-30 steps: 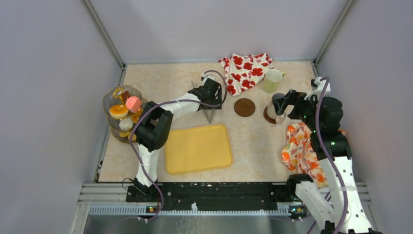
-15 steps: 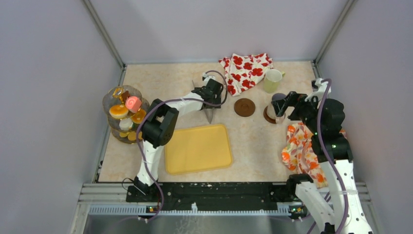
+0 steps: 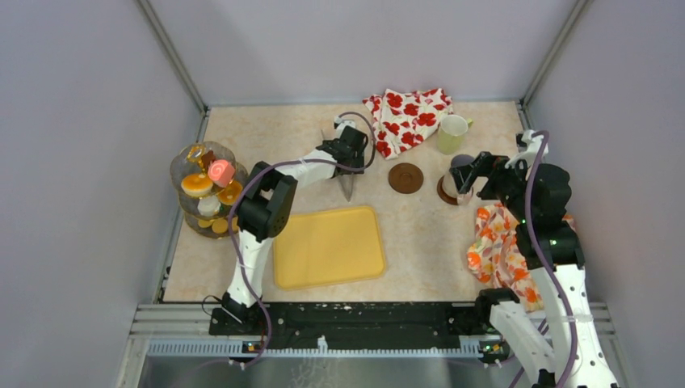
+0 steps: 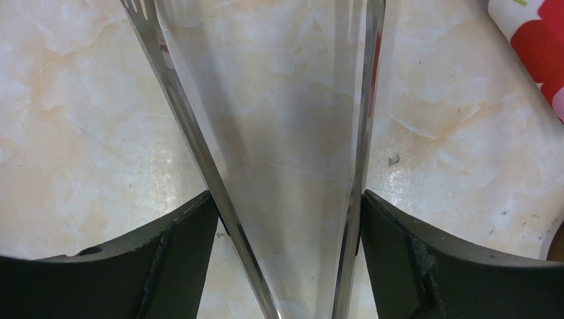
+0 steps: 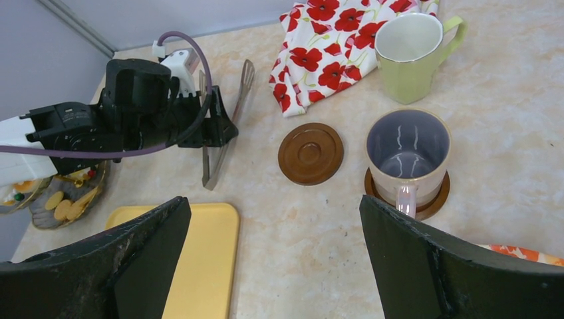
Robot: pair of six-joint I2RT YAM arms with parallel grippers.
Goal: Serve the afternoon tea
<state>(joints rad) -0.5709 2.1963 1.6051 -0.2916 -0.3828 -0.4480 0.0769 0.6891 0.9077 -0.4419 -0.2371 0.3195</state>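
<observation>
Silvery long metal tongs (image 4: 166, 66), ends cut off at frame top and bottom, sit clamped in the left hand (image 4: 287, 199); the right hand (image 5: 273, 203) gapes wide apart.

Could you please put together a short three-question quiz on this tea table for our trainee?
1. True or false: the greyish mug stands on a brown coaster.
2. What lies between the fingers of the left gripper? A. metal tongs B. a spoon C. a teapot
3. Which mug stands next to the red-flowered cloth?
Key: 1 true; 2 A; 3 the pale-yellow mug.
</observation>
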